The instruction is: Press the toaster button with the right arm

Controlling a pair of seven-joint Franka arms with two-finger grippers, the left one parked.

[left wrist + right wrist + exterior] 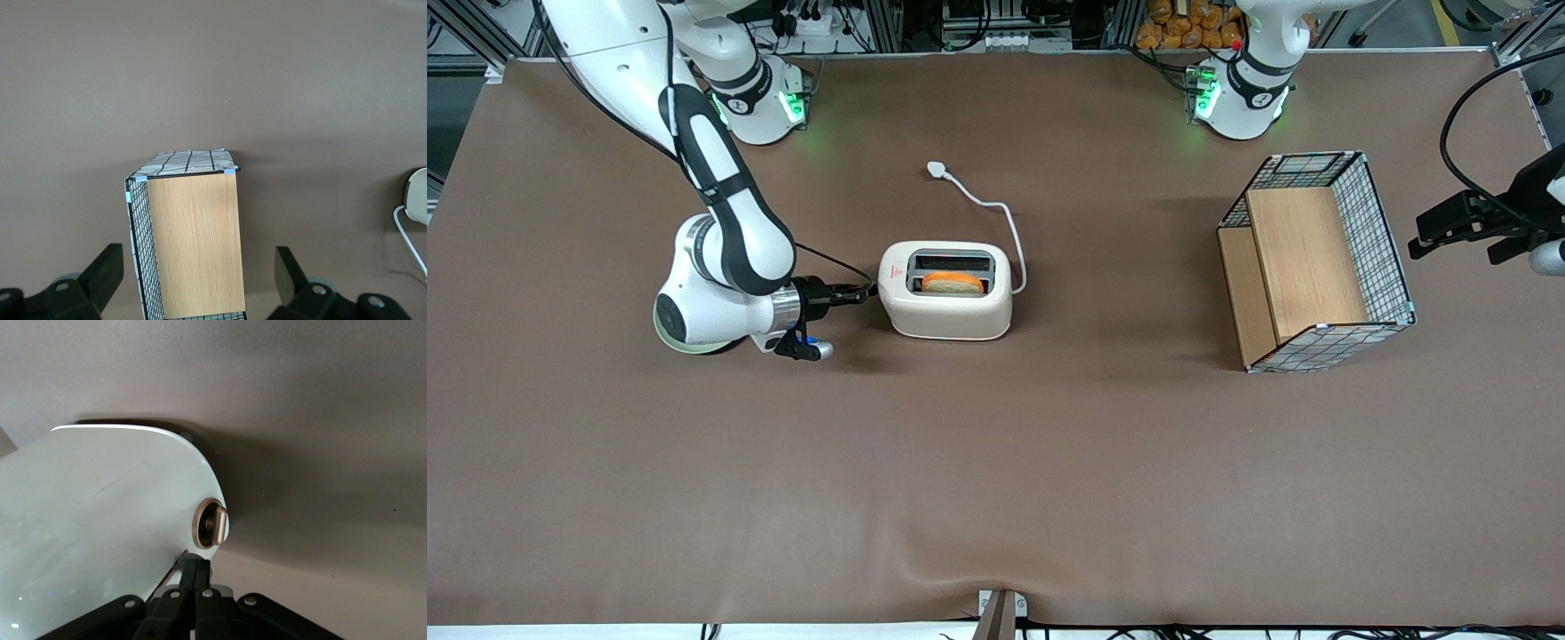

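Note:
The cream-white toaster stands mid-table with an orange-crusted bread slice in the slot nearer the front camera. Its short end faces the right arm. My gripper is shut, held at a slant, with its tips at that short end. In the right wrist view the toaster's rounded end fills much of the frame. The toaster button, a small round knob in a bronze ring, sticks out just past my shut gripper, whose fingertips touch the toaster wall beside it.
The toaster's white cord runs away from the front camera to a loose plug. A wire basket with wooden panels stands toward the parked arm's end; it also shows in the left wrist view.

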